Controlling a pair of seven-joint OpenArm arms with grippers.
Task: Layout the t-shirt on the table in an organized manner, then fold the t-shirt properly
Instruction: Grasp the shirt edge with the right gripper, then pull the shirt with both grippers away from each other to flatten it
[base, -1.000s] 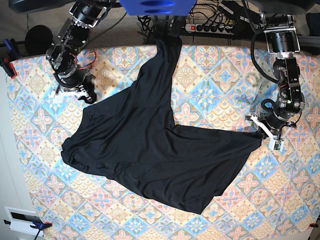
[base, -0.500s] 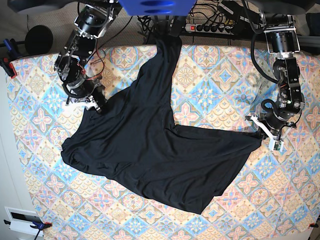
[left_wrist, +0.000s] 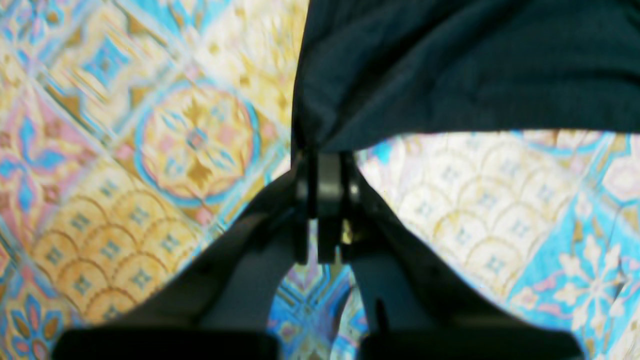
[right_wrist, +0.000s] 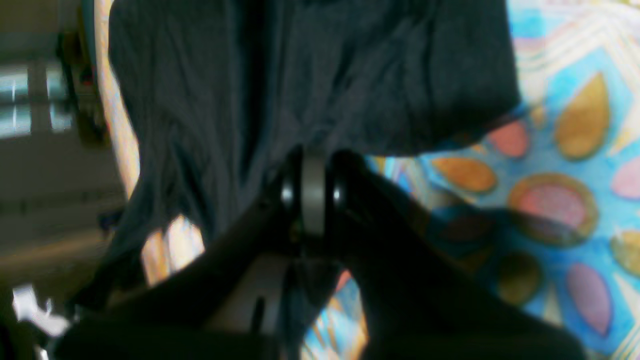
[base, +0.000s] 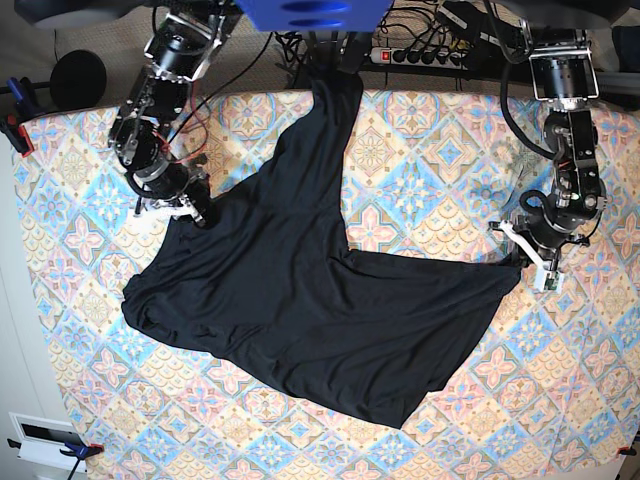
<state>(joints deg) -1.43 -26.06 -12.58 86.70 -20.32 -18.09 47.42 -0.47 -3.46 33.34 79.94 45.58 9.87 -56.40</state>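
The t-shirt (base: 300, 300) is spread unevenly over the middle of the table (base: 450, 150), with a narrow strip of it drawn up to the far edge, where it hangs over. One broad part is stretched toward the left side of the base view, another toward the right, and a corner points at the near edge.

In the base view the right gripper (base: 197, 212) is seen at the shirt's upper left edge. In the right wrist view (right_wrist: 312, 192) its fingers are pressed together with a fold of the black fabric (right_wrist: 310, 90) gathered between the tips; the cloth is bunched into wrinkles there and lifted slightly off the table (right_wrist: 565, 150).

The left gripper (base: 522, 262) is set at the shirt's rightmost tip in the base view. In the left wrist view (left_wrist: 325, 175) its fingers are closed tight on the very corner of the shirt (left_wrist: 450, 70), which fans out from the pinch across the top of the view, with the table (left_wrist: 150, 150) bare on either side below it.
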